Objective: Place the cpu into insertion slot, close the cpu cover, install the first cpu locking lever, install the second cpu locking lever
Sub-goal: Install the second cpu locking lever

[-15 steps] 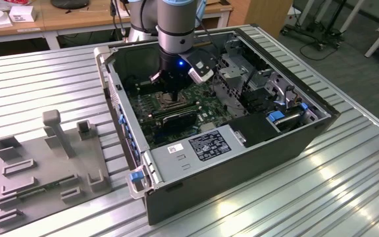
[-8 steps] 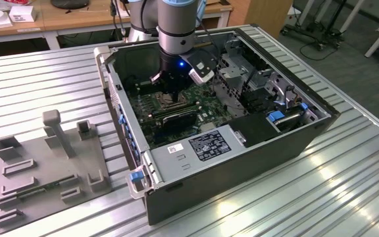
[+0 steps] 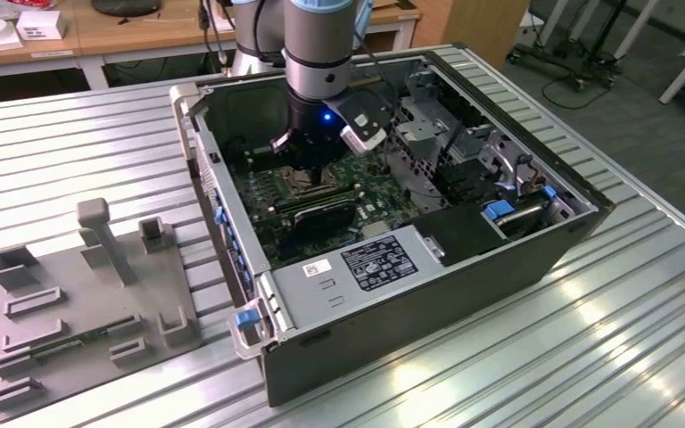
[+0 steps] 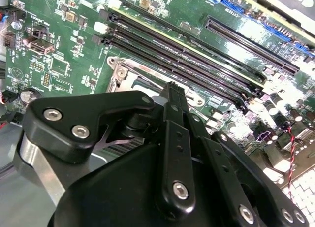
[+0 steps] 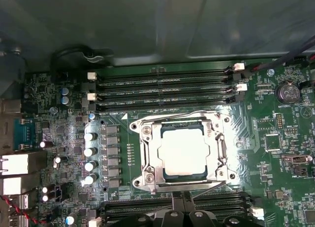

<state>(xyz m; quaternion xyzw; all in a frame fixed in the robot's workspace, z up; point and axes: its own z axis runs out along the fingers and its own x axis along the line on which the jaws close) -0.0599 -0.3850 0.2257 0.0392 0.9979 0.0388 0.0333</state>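
Cpu (image 5: 183, 151) sits seated in the slot (image 5: 215, 136), centre of the first wrist view, slightly right. Dull pale metal face, flat, square. The cover (image 5: 153, 153) looks closed down over it: thin silvery frame, square window showing the chip, screw heads at the corners. Wire levers (image 5: 194, 113) run along the socket's upper and lower edges; whether they are latched I can't tell.

Gripper (image 4: 173, 91) hangs just above the socket, lower centre in the second wrist view, black linkages and bolts. Fingers look drawn together with nothing between them, the gripper fully closed. In the exterior view the arm (image 3: 318, 53) reaches down into the open case (image 3: 438, 294), upper centre of frame.

Handling, my judgement: chip light, rigid, smooth-faced and slippery, contacts underneath fragile; take it by the edges only. Cover is thin stiff sheet metal, hinged, push on the frame not the window. Levers are springy steel wire, stiff to press, best taken at the bent free end.

Board (image 5: 275, 138) green, glossy, densely populated; long black memory slots (image 5: 162, 89) above the socket.
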